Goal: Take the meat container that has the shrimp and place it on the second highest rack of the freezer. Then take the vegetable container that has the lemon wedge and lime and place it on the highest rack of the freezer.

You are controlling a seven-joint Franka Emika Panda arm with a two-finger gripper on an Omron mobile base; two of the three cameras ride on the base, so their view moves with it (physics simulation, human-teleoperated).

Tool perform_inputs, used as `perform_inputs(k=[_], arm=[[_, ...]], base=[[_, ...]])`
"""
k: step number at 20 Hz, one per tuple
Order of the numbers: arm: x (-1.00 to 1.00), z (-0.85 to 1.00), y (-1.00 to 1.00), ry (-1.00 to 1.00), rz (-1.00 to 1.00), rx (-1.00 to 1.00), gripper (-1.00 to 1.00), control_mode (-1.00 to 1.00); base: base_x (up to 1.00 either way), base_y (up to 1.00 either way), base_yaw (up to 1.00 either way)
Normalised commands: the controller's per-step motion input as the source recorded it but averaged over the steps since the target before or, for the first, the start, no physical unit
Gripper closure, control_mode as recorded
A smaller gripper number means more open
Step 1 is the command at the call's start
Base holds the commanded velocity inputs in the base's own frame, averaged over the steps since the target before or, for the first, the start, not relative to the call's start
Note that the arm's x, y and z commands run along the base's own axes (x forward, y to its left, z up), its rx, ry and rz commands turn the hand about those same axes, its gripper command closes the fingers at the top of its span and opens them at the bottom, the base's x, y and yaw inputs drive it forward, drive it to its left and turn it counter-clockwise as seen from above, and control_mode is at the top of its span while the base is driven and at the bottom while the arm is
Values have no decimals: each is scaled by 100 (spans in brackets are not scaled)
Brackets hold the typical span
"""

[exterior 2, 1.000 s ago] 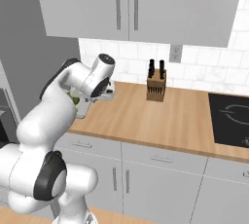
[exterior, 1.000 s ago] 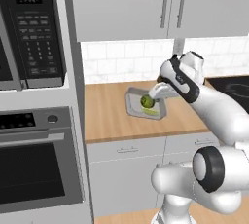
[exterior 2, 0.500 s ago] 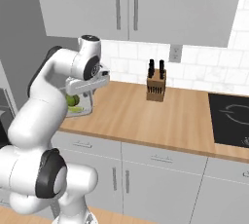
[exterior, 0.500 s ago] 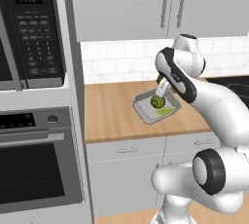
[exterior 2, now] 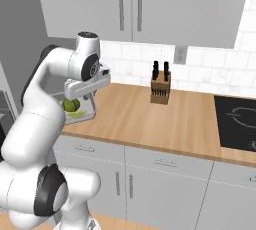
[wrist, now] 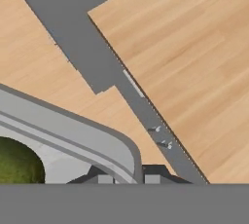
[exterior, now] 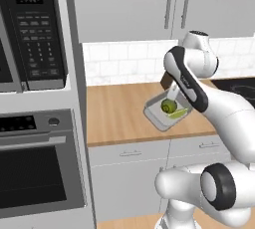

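Support surface: wooden countertop [exterior 2: 150, 119] over grey base cabinets [exterior 2: 165, 184], white tile wall behind. Knife block [exterior 2: 160, 89] stands upright at far edge, against the tile. Black cooktop [exterior 2: 239, 122] set into counter at right. The vegetable container [exterior: 167, 111] does not touch the wood.

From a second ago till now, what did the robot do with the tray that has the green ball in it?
The pincer has lifted the vegetable container off the wooden counter, gripping its rim. The arm has swung up and turned, so the tray now hangs higher and tilted in the air. The lime and lemon wedge rode along inside it. The knife block and the cabinets stayed where they were.
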Motion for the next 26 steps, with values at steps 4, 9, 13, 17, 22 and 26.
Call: perform_inputs(k=[4, 9, 13, 17, 22, 26], arm=[[0, 0, 0, 0, 0, 0, 100, 100], [0, 0, 0, 0, 0, 0, 100, 100], [0, 0, 0, 0, 0, 0, 100, 100], [0, 0, 0, 0, 0, 0, 100, 100], [0, 0, 0, 0, 0, 0, 100, 100], [0, 0, 0, 0, 0, 0, 100, 100]], base=[[-41, 0, 0], [-50, -3, 2], [-10, 0, 48], [-7, 0, 92], [-1, 0, 97], [0, 4, 89]])
